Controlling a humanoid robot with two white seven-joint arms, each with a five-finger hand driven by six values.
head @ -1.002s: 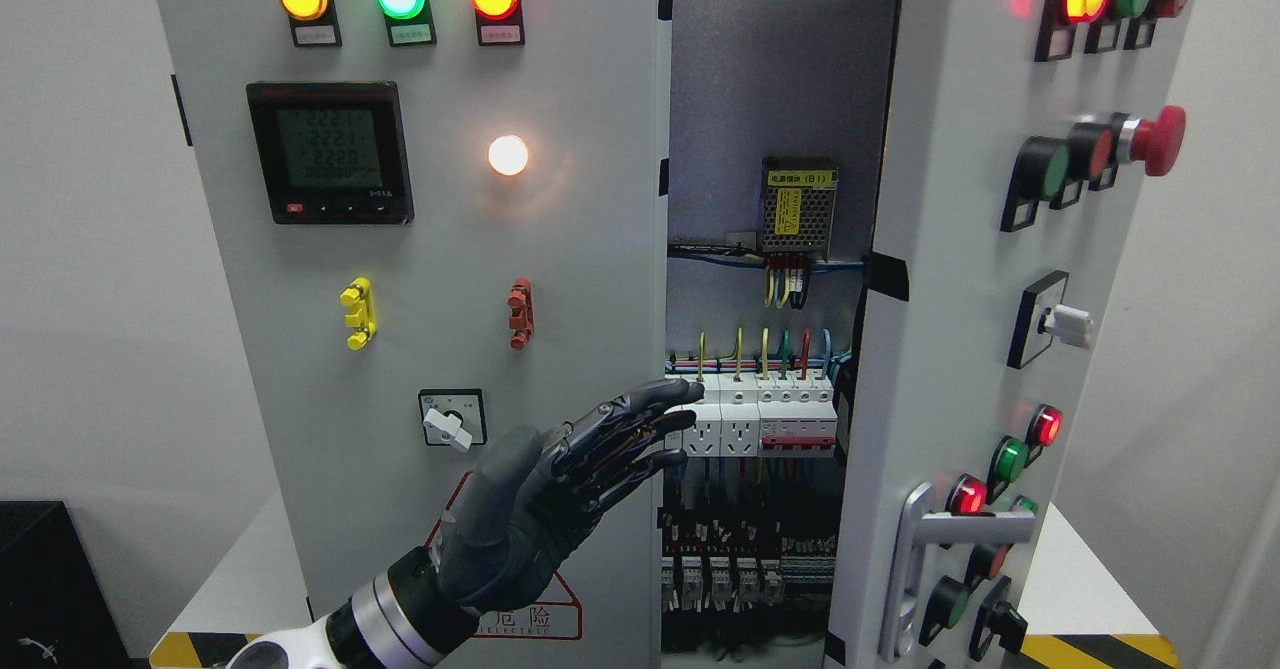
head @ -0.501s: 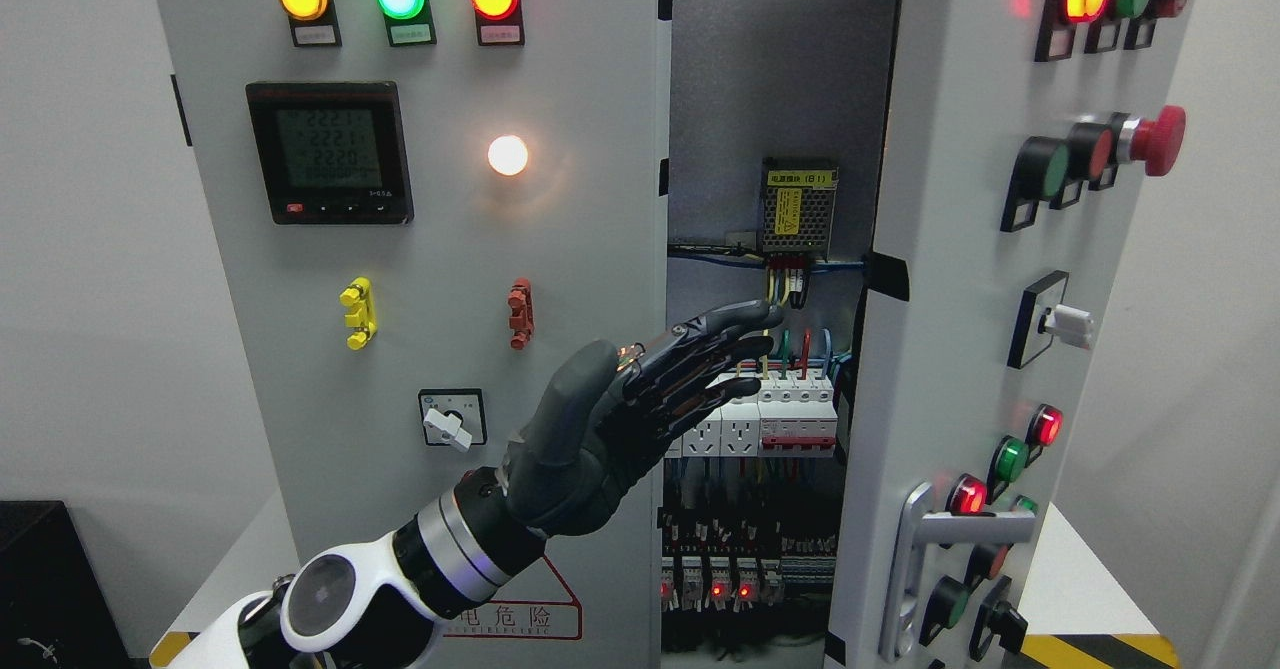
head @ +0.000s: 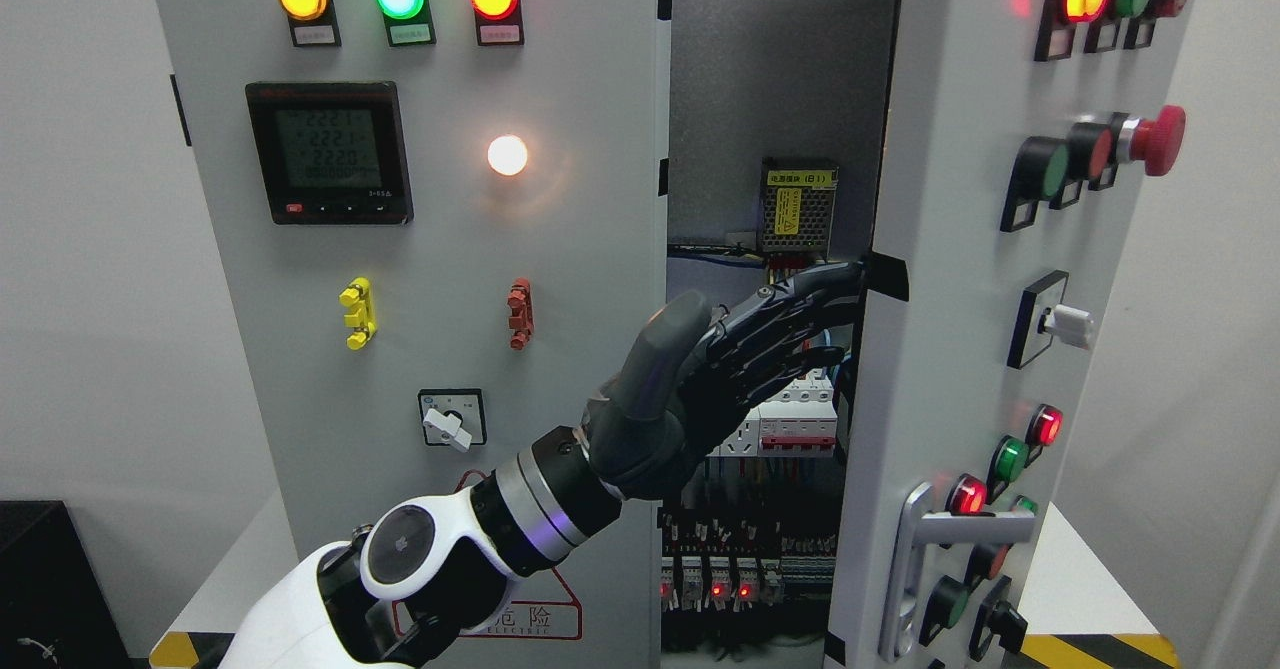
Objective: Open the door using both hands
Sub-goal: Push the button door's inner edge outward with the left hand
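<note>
The left hand (head: 735, 364) reaches into the cabinet gap, fingers straight and together, holding nothing. Its fingertips (head: 845, 277) meet the right door (head: 950, 279) at its inner edge.

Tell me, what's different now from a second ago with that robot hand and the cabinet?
The left hand rose and reached rightward across the opening, its extended fingers now at the inner edge of the right door. It grips nothing. The door, already ajar, and the left panel look unchanged.

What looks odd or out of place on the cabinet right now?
Nothing looks damaged or askew. The right door is swung partly open, exposing live wiring and breakers. The left hand reaches into that gap, its fingertips at the door's inner edge beside the black tape patch.
</note>
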